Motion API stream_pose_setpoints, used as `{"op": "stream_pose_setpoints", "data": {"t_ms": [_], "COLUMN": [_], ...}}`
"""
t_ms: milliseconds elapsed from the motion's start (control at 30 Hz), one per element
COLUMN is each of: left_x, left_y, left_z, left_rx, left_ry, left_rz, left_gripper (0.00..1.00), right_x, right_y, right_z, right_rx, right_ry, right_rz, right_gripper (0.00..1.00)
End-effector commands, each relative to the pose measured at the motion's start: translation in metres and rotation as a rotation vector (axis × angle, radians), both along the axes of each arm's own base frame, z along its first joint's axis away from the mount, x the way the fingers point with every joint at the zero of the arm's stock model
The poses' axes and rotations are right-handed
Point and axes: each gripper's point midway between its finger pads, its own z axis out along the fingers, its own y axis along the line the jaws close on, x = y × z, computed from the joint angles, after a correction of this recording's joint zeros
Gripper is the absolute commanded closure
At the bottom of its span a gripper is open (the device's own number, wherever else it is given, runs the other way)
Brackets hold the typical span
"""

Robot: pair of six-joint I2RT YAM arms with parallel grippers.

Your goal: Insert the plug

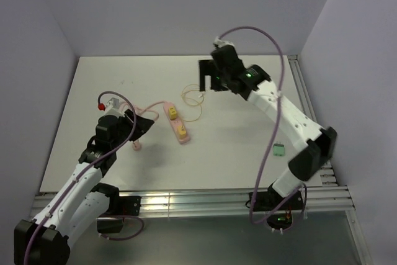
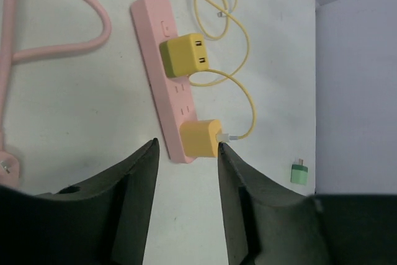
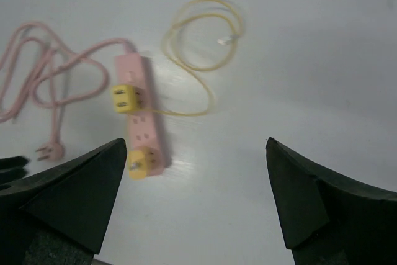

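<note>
A pink power strip lies mid-table with two yellow adapters on it. In the left wrist view the strip carries both adapters, one with its slots showing. The end adapter has a yellow cable plugged in. The cable's small white free end lies loose on the table. My left gripper is open and empty, just short of the strip's end. My right gripper is open wide and empty, high above the table, with the strip to its left.
The strip's pink cord loops left and ends in a loose pink plug. A small green adapter lies at the right near the right arm, also in the left wrist view. The coiled yellow cable lies beyond the strip.
</note>
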Motion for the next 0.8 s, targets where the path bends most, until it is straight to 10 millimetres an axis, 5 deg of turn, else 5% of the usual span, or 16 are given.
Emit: {"op": "stream_pose_setpoints", "data": {"t_ms": [0,267,467,600,767], "left_x": [0.001,-0.004,-0.009,-0.015,-0.027], "left_y": [-0.008,-0.024,-0.029,-0.034,-0.046], "left_z": [0.042,0.049,0.050,0.056,0.061], "left_rx": [-0.014,-0.051,-0.067,-0.079,-0.096], "left_ry": [-0.114,-0.135,-0.143,-0.155,-0.140], "left_rz": [-0.061,-0.156,-0.195,-0.233,-0.326], "left_gripper": [0.50,0.43,0.41,0.40,0.40], "right_x": [-0.002,-0.055,-0.090,-0.115,-0.127], "right_y": [-0.066,-0.195,-0.263,-0.299,-0.310], "right_z": [-0.005,-0.050,-0.100,-0.123,-0.140], "right_rx": [0.129,0.057,0.027,0.005,0.077], "right_ry": [-0.057,-0.080,0.027,0.091,0.146], "right_rz": [-0.206,-0.574,-0.829,-0.985,-1.049], "right_gripper": [0.00,0.00,0.00,0.00,0.03]}}
